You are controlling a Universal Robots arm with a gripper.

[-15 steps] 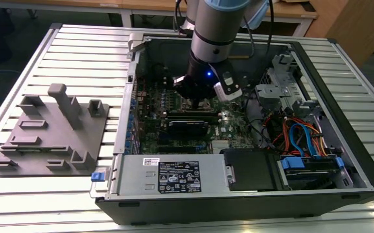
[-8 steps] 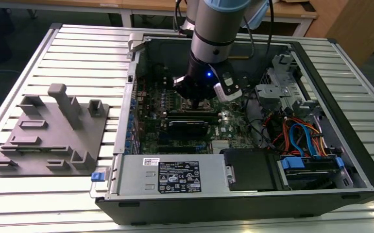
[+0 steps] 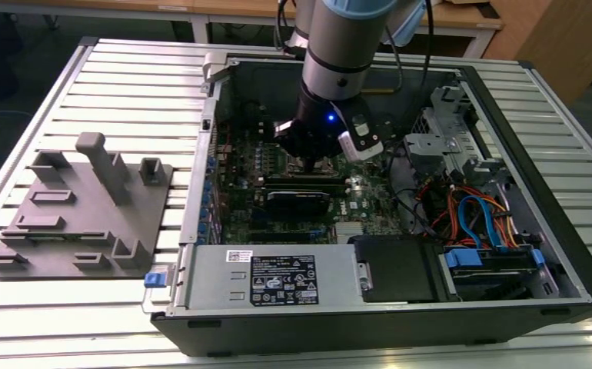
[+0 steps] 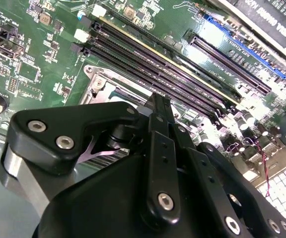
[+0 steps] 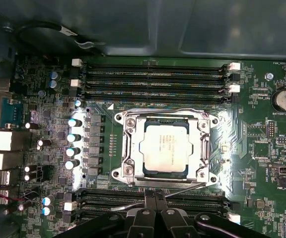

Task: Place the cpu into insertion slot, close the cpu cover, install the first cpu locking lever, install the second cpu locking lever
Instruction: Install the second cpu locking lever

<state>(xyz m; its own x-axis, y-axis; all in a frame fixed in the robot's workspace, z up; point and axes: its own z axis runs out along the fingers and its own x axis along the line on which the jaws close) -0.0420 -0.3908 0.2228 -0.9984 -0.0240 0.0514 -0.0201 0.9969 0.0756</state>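
The cpu [image 5: 164, 147], a silver-grey square chip, lies flat in the insertion slot [image 5: 122, 173] on the green board. The cpu cover [image 5: 199, 148], a silvery frame, is down around it. One thin locking lever [image 5: 163, 110] runs flat along the socket's far edge. A second wire lever [image 5: 192, 187] slants up off the near edge, passing by my fingertips. My gripper [image 5: 155, 195] is shut, its black fingers together at that near edge. In the second wrist view the gripper [image 4: 160, 103] hangs just over the socket corner [image 4: 99, 83]. In the exterior view it [image 3: 313, 160] reaches down inside the open case.
Long black memory slots [image 5: 153, 79] flank the socket on both sides, with capacitors [image 5: 73, 136] beside it. A coin battery [image 5: 284, 99] sits apart. On the exterior view's right are drive cages and cables [image 3: 470, 215]; on its left stands a grey fixture plate [image 3: 81, 215].
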